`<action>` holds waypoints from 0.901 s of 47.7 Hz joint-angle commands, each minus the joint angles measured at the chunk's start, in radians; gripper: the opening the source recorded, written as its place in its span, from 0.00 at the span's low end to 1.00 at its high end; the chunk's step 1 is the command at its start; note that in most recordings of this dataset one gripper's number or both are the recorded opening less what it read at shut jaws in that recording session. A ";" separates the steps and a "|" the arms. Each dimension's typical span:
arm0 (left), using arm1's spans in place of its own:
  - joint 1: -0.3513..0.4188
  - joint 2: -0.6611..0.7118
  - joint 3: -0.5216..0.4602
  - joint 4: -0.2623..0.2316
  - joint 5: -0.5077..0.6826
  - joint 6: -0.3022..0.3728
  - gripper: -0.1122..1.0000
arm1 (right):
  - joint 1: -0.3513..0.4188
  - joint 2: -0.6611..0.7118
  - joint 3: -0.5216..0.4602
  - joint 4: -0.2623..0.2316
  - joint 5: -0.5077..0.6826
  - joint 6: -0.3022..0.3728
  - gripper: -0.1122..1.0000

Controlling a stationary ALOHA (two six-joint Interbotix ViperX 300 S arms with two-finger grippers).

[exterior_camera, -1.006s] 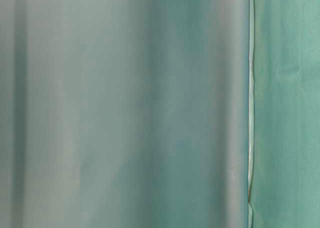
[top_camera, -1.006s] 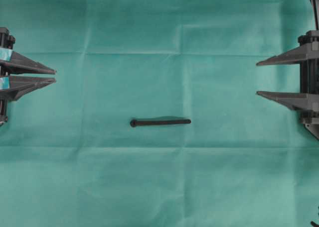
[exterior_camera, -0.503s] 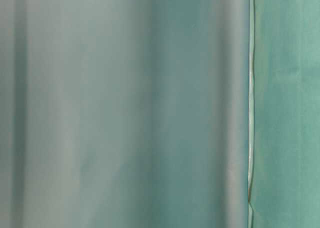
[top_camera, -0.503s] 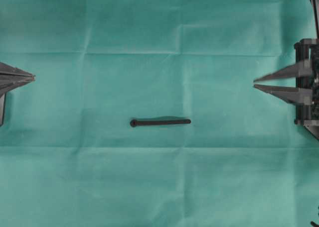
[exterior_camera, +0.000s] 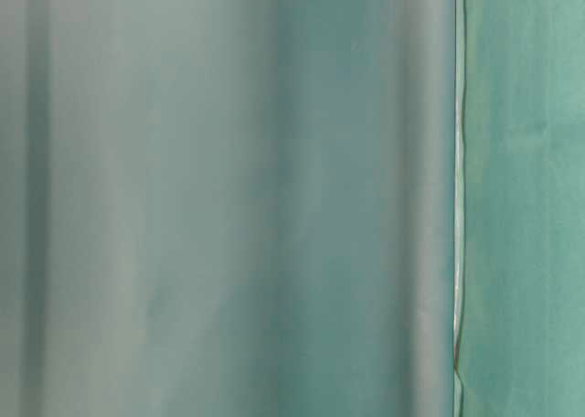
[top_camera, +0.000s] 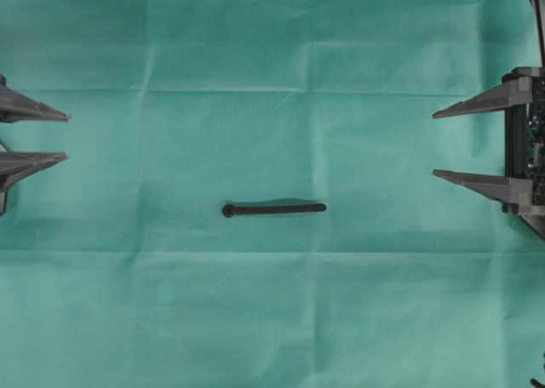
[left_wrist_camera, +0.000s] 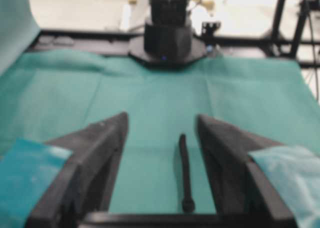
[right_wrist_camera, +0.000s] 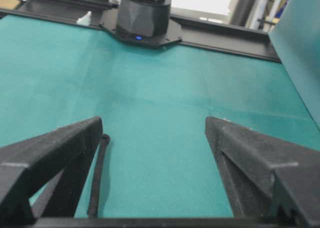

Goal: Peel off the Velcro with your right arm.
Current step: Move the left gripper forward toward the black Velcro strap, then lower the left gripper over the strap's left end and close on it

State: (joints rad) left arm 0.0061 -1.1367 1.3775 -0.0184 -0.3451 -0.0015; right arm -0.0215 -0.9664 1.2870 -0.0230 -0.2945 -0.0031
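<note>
The Velcro [top_camera: 274,208] is a thin black strap lying flat and level on the green cloth at mid-table, its rounded thicker end to the left. My left gripper [top_camera: 66,136] stands open at the far left edge, well away from the strap. My right gripper [top_camera: 434,144] stands open at the far right, also clear of it. In the left wrist view the Velcro [left_wrist_camera: 186,172] lies on the cloth ahead, seen between the spread fingers of my left gripper [left_wrist_camera: 162,120]. In the right wrist view the Velcro [right_wrist_camera: 98,174] shows beside the left finger of my right gripper [right_wrist_camera: 152,122].
A green cloth [top_camera: 272,320] with fold creases covers the table. The table-level view is filled by a blurred green drape [exterior_camera: 228,197]. The opposite arm's black base [left_wrist_camera: 167,35] stands at the far end of each wrist view. A cable [top_camera: 536,14] hangs at the top right.
Both grippers narrowed half a second ago and have now spread wide open again. The left gripper drew back towards the left edge. The Velcro has not moved.
</note>
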 commanded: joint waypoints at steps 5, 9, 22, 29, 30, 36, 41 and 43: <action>0.002 0.110 -0.060 0.000 -0.044 0.000 0.64 | -0.002 0.009 -0.011 -0.002 -0.023 0.002 0.74; 0.002 0.155 -0.080 -0.002 -0.058 0.000 0.64 | -0.002 0.012 -0.011 -0.002 -0.028 0.000 0.74; 0.002 0.327 -0.137 0.000 -0.155 0.002 0.64 | -0.002 0.014 -0.011 -0.002 -0.028 0.000 0.74; 0.002 0.422 -0.178 0.000 -0.212 0.005 0.64 | -0.002 0.014 -0.006 -0.009 -0.028 -0.002 0.74; 0.002 0.434 -0.186 0.000 -0.216 0.005 0.64 | -0.002 0.014 -0.005 -0.012 -0.028 0.000 0.74; 0.002 0.526 -0.241 0.000 -0.238 0.005 0.64 | -0.002 0.012 -0.002 -0.018 -0.028 0.000 0.74; 0.002 0.614 -0.298 -0.002 -0.239 0.005 0.64 | -0.002 0.009 0.000 -0.020 -0.028 0.000 0.74; 0.002 0.646 -0.319 -0.002 -0.238 0.005 0.64 | -0.002 0.009 0.002 -0.020 -0.028 0.000 0.74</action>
State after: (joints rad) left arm 0.0061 -0.5446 1.1167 -0.0184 -0.5722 0.0015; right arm -0.0199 -0.9603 1.2962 -0.0399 -0.3114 -0.0031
